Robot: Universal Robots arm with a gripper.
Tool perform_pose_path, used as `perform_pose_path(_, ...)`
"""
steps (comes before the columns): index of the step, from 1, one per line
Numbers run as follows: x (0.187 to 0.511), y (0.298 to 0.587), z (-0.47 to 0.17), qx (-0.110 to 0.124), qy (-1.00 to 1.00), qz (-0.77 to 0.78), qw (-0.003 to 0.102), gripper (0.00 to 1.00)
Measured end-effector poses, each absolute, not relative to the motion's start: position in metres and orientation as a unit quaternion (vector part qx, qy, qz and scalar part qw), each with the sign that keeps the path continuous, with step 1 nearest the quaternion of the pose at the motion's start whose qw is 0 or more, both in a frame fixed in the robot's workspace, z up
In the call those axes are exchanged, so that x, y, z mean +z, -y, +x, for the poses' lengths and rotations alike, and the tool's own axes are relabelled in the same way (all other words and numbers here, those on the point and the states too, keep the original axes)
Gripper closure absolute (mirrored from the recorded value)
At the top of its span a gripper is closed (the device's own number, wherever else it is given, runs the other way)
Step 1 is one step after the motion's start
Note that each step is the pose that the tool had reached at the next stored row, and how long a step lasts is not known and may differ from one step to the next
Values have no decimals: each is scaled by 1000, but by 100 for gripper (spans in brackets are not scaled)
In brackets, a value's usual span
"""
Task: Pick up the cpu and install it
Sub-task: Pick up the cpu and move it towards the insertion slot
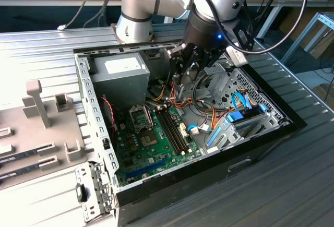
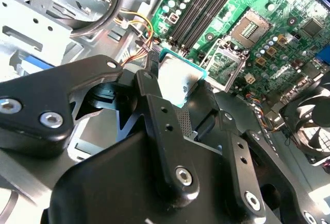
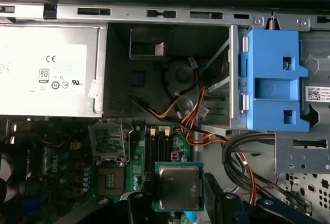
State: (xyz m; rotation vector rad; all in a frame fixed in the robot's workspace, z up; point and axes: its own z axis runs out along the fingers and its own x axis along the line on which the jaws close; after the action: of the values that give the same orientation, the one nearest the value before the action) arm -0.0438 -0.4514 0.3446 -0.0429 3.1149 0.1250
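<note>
The cpu [image 3: 179,187], a small square chip with a silver top and green rim, hangs above the motherboard [image 3: 138,168] with my gripper [image 3: 176,201] shut on it. In the second wrist view the cpu [image 2: 178,80] sits between the black fingers [image 2: 154,98]. The socket [image 3: 109,177] lies uncovered, its hinged silver frame [image 3: 108,140] raised beside it. The chip is a short way off from the socket, above the memory slots [image 3: 157,137]. In the exterior view my gripper [image 1: 181,78] hovers inside the computer case [image 1: 95,113], above the motherboard [image 1: 156,148].
A grey power supply [image 1: 119,75] fills the case's back corner. A blue drive bracket [image 3: 273,82] and bundles of coloured cables [image 3: 193,113] lie close to the gripper. A black fan [image 2: 309,126] sits by the socket. A grey fixture [image 1: 39,102] stands on the exterior view's left.
</note>
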Motion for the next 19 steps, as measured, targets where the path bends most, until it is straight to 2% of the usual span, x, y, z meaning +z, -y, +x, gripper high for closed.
perform_pose_path(19, 341, 457, -20, 40, -999, -14, 12, 53)
